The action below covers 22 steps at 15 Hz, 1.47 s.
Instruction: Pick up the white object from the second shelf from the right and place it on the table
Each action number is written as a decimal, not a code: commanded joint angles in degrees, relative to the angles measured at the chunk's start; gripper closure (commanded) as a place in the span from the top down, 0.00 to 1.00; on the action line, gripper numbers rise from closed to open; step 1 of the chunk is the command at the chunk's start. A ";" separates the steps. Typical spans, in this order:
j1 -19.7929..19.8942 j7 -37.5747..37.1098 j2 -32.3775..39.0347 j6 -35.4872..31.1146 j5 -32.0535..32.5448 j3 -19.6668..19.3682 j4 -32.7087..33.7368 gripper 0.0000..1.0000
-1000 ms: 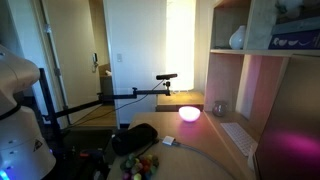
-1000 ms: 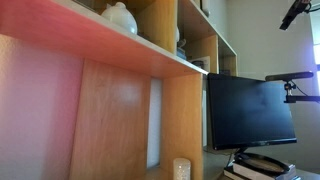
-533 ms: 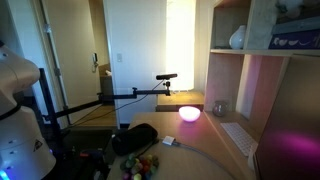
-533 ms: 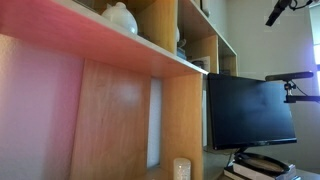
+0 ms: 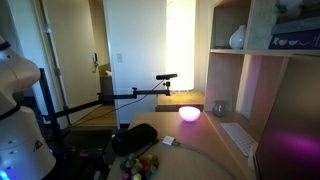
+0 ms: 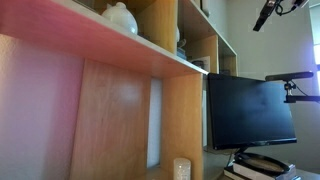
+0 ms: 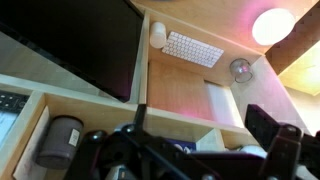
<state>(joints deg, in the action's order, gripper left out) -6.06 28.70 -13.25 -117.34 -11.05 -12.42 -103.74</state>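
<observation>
The wooden shelving unit (image 5: 228, 60) stands at the right of an exterior view, and its open compartments show from below (image 6: 150, 55). A pale grey-white lump (image 5: 291, 10) sits in the top right compartment above a blue-and-white box (image 5: 295, 42). A smooth white vase (image 5: 237, 38) stands one compartment over and also shows in an exterior view (image 6: 120, 17). My gripper (image 7: 205, 135) hangs over the shelf top, jaws wide apart and empty. It shows as a dark shape high up (image 6: 266, 14). A pale rounded thing (image 7: 248, 150) lies under it; I cannot tell which object it is.
A black monitor (image 6: 250, 108) and a white keyboard (image 7: 192, 48) fill the lower bay. A glowing pink lamp (image 5: 189, 113) sits on the desk. A grey cup (image 7: 62, 140) stands in a side compartment. Colourful items (image 5: 140, 166) lie on the low table. Books (image 6: 262, 168) lie below the monitor.
In the exterior view from below, my gripper has moved steadily left along the top edge, towards the shelves. Nothing on the shelves has moved.
</observation>
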 commanded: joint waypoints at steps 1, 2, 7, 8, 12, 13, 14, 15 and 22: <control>2.30 -0.72 3.82 2.71 -1.28 1.84 5.39 1.00; 2.57 -0.66 4.25 2.72 -1.18 2.16 5.97 1.00; 3.70 -0.59 5.65 2.78 -0.43 3.97 8.09 1.00; 3.91 -0.60 5.95 4.65 -0.32 4.17 8.75 1.00; 4.25 0.16 5.06 2.64 -0.60 4.58 6.74 1.00; 4.28 0.16 5.13 2.70 -0.60 4.58 6.81 1.00; 4.31 0.16 5.16 2.72 -0.60 4.58 6.83 1.00; 4.33 0.16 5.16 2.74 -0.60 4.58 6.84 1.00; 5.18 -0.44 7.92 1.97 -0.78 4.96 7.28 1.00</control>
<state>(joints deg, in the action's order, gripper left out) -2.22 28.70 -6.90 -114.92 -11.36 -8.68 -97.29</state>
